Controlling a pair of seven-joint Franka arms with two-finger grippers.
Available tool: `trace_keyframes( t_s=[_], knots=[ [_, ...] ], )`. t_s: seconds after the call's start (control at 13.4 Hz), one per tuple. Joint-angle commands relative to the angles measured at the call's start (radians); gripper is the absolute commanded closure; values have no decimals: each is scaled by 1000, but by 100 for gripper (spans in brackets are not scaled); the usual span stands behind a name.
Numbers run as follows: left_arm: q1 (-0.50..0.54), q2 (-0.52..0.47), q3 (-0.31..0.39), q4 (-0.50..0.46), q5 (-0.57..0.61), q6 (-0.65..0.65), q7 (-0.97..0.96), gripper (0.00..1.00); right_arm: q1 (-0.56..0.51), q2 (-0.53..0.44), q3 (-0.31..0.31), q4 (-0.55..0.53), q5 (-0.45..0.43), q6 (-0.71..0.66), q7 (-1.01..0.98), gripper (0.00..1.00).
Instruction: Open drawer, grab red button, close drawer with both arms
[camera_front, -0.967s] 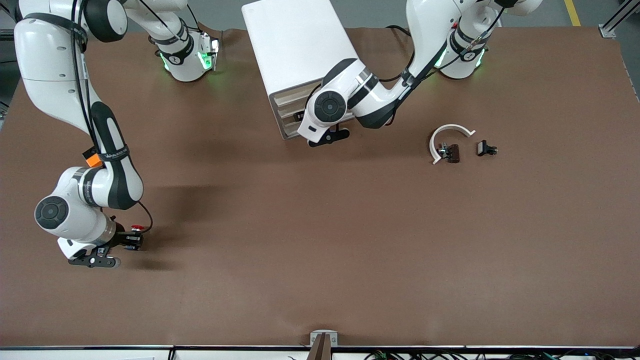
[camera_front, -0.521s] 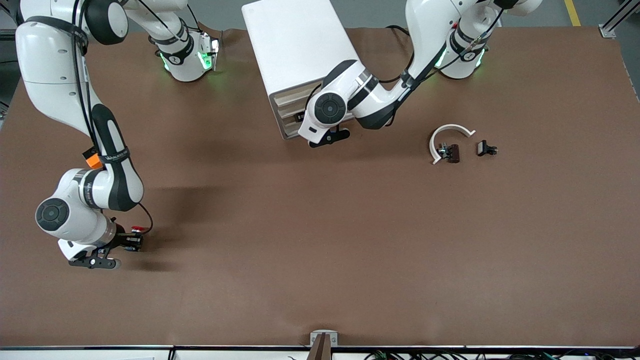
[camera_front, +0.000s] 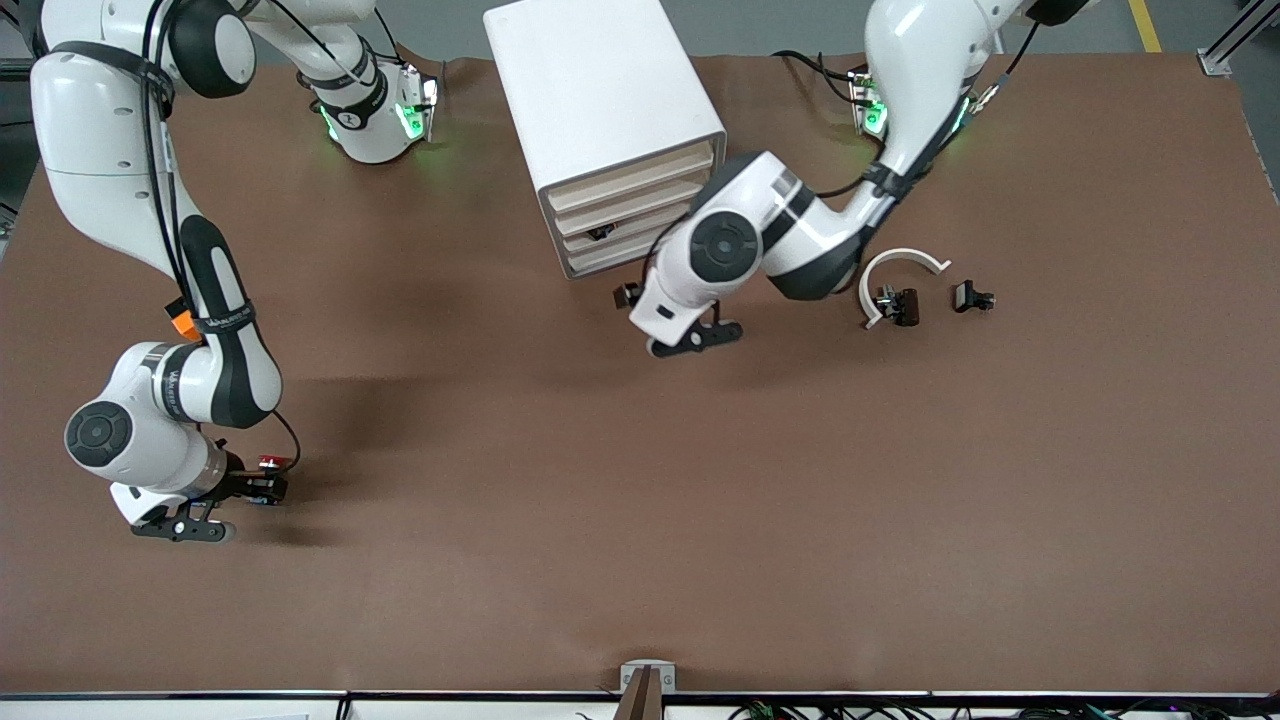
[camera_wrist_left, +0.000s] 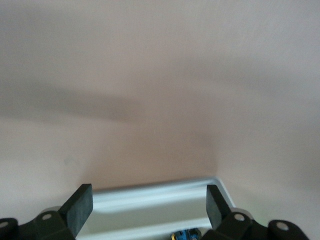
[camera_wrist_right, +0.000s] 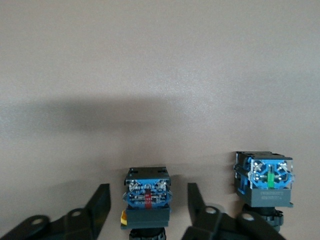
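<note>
Presently, your right tool (camera_front: 262, 489) is down at the tabletop (camera_front: 700, 520) toward the right arm's end, fingers spread loosely around a blue-based push button (camera_wrist_right: 147, 192), not gripping it. Red-capped button (camera_front: 268, 462): on the tabletop between that tool's fingers. Left tool (camera_wrist_left: 147, 207): wide, empty, in front of the cabinet (camera_front: 600, 90).

White arms (camera_front: 760, 235), black joint rings, black cables.
</note>
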Motion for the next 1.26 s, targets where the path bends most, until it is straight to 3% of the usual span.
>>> trace_keyframes(
  t_s=[0.0,0.3,0.45,0.6,1.19],
  knots=[
    [73,-26,-7,-4,28,-10,168,0,-16,6,18,38,-19,-17,-7,0],
    [199,-81,-5,-25,31,-10,351,0,-4,-67,25,41,-13,-204,-6,0],
    [254,-153,-5,-91,154,-10,441,0,-2,-142,28,41,-13,-337,-7,0],
    [315,-205,-7,-116,219,-27,445,0,0,-231,29,35,-8,-462,-7,0],
    [559,-395,-12,-150,224,-162,535,0,-5,-616,28,-25,-7,-792,-16,0]
  ],
)
